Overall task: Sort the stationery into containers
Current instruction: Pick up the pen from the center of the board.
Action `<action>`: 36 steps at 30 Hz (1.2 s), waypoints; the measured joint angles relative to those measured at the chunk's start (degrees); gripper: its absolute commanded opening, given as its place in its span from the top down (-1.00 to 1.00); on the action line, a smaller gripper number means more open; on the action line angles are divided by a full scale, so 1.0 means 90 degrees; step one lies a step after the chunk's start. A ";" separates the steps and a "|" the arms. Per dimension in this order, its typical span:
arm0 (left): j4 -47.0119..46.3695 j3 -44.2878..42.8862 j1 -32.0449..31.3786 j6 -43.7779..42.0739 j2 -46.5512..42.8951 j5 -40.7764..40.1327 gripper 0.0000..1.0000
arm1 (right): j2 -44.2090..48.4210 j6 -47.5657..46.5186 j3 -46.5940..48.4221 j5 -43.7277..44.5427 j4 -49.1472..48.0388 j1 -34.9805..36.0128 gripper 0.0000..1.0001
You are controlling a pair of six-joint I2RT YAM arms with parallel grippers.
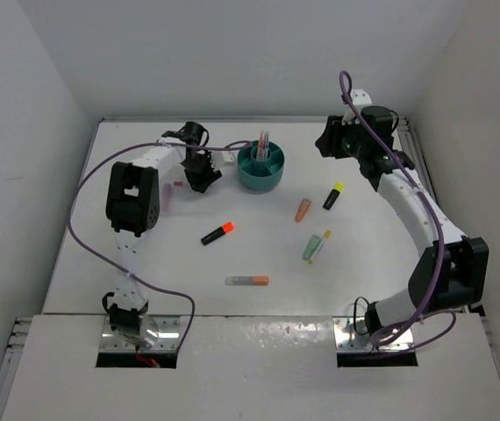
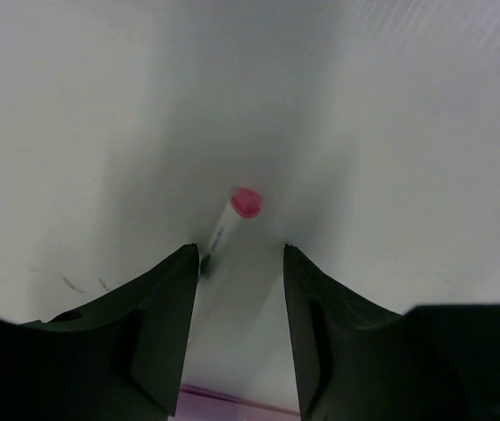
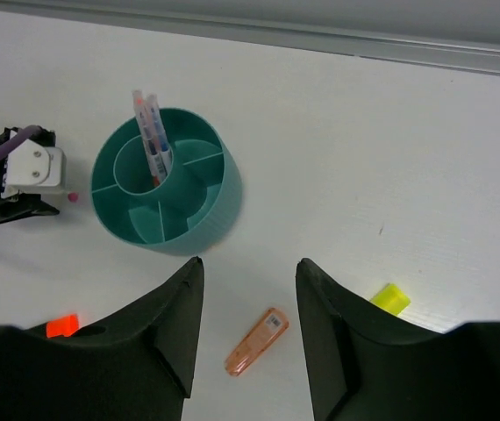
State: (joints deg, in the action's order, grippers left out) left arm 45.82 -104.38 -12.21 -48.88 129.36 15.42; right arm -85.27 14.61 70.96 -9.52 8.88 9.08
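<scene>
The teal organiser cup (image 1: 261,168) stands at the back middle of the table with two thin pens (image 1: 263,140) upright in its centre tube; it also shows in the right wrist view (image 3: 199,206). My left gripper (image 1: 203,173) is open and low just left of the cup. In the left wrist view a white pen with a pink cap (image 2: 237,215) lies on the table just ahead of my open left gripper (image 2: 239,253), near the left fingertip. My right gripper (image 1: 331,140) is open and empty, raised to the right of the cup. Below my right gripper (image 3: 248,263) lies a stubby orange marker (image 3: 256,342).
On the table lie a black-orange marker (image 1: 217,232), the orange marker (image 1: 303,209), a black-yellow marker (image 1: 333,196), a green marker (image 1: 312,247) beside a thin pen, a grey-orange pen (image 1: 247,281), and a pink marker (image 1: 170,194) by the left arm. White walls enclose the table.
</scene>
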 measured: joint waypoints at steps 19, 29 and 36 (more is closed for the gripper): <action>-0.0476 0.0318 0.0000 0.0010 -0.0126 0.0182 1.00 | 0.0112 0.0104 -0.0002 -0.0379 0.0301 -0.0126 0.20; -0.1681 0.2331 -0.0211 -0.0362 -0.3109 0.1307 1.00 | 0.0078 0.0610 0.0000 -0.1025 0.0665 0.0097 0.16; -0.2735 0.3390 -0.0534 -0.0544 -0.5246 0.2064 1.00 | -0.0340 0.1231 0.0138 -0.2055 0.0699 0.0253 -0.23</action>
State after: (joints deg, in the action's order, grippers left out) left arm 21.21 -73.87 -17.02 -53.78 82.15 34.00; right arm -88.33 25.69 72.20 -28.01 15.18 11.35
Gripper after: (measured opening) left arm 0.192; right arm 0.576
